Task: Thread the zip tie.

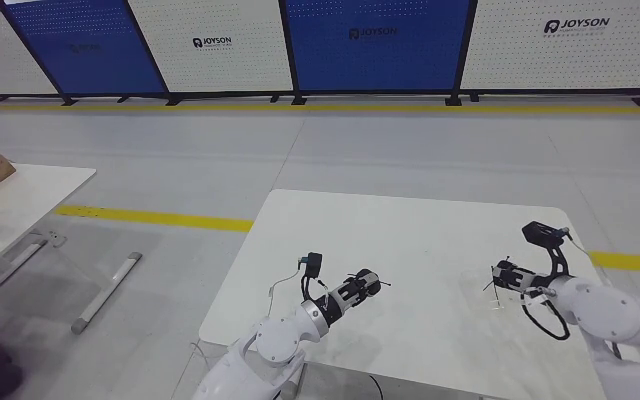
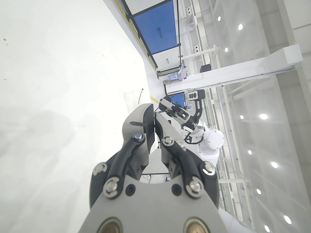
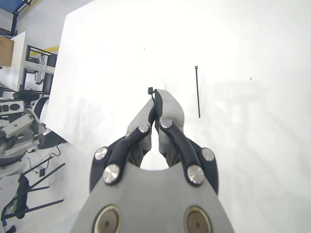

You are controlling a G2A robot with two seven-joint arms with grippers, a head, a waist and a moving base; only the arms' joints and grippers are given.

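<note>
Locate left end effector (image 1: 368,281) at lower centre, pinched shut on a thin black strap (image 2: 136,123), probably a tie tail. Locate right end effector (image 1: 500,276) at mid right, clamping the zip tie (image 3: 151,91) behind its head. Note spare tie (image 3: 197,92) flat on desk (image 1: 420,230). Treat as light, springy, slippery. Grip close to each end.

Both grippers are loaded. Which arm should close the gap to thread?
Right, probably: the left gripper, shut on a zip tie, is a steady target for the right gripper, which holds a second tie with its head poking out.
</note>
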